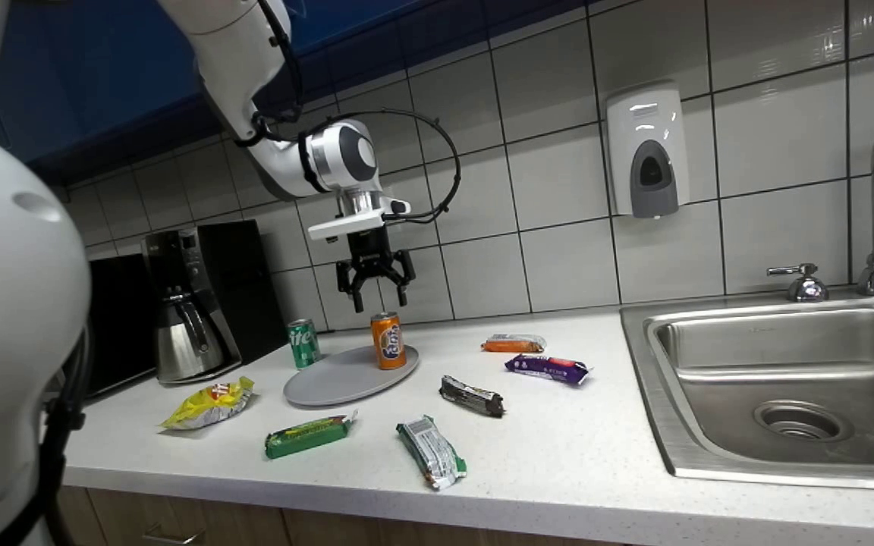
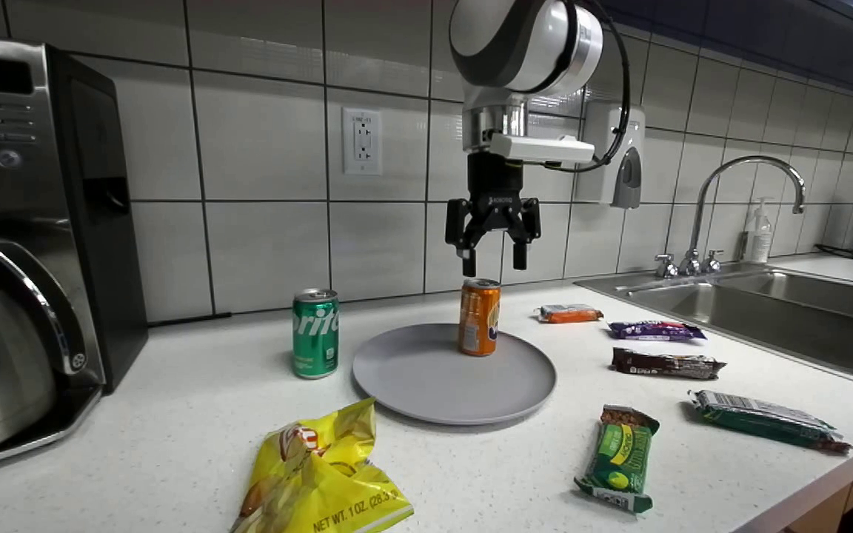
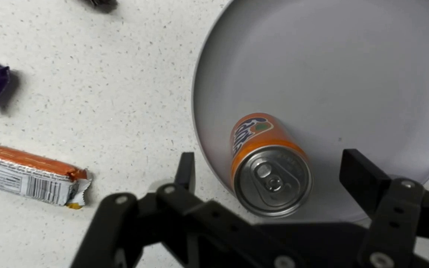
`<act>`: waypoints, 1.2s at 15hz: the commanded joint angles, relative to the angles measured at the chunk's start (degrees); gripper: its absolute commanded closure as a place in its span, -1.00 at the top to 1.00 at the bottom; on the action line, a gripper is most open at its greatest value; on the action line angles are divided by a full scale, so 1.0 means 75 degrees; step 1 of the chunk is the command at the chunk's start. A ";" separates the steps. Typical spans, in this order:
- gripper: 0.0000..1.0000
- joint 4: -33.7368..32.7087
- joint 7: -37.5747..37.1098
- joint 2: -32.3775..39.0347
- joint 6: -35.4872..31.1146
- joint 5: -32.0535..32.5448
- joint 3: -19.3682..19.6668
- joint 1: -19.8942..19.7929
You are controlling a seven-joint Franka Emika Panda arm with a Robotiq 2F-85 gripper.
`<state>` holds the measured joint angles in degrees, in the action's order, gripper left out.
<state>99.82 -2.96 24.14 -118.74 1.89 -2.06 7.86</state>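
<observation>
Your claw gapes wide, gripping nothing; just below it, apart, the orange can stands upright on the plate, long axis vertical.

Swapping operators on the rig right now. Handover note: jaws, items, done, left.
Gripper: jaws open, empty, above the orange Fanta can, not touching it.
Items: Fanta can upright on the gray plate, near its edge; green Sprite can upright beside the plate; yellow bag and five wrapped bars lie on the counter.
Done: Fanta can is standing on the plate.
Left: nothing gripped; taking that can would probably need the jaws lower.
</observation>
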 commanded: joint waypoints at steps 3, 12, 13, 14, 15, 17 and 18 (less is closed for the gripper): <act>1.00 -0.0508 0.0250 0.0447 -0.0017 -0.0041 -0.0100 -0.0180; 1.00 -0.0772 0.0301 0.0813 -0.0003 -0.0050 -0.0150 -0.0149; 1.00 -0.0778 0.0308 0.0830 0.0000 -0.0052 -0.0160 -0.0147; 1.00 -0.0769 0.0308 0.0837 0.0000 -0.0044 -0.0167 -0.0136; 1.00 -0.0760 0.0319 0.0845 -0.0002 -0.0047 -0.0174 -0.0136; 1.00 -0.0764 0.0308 0.0893 0.0009 -0.0048 -0.0170 -0.0141; 1.00 -0.0770 0.0307 0.0911 0.0006 -0.0045 -0.0168 -0.0142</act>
<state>95.45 -1.96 30.21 -119.19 1.89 -2.58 7.51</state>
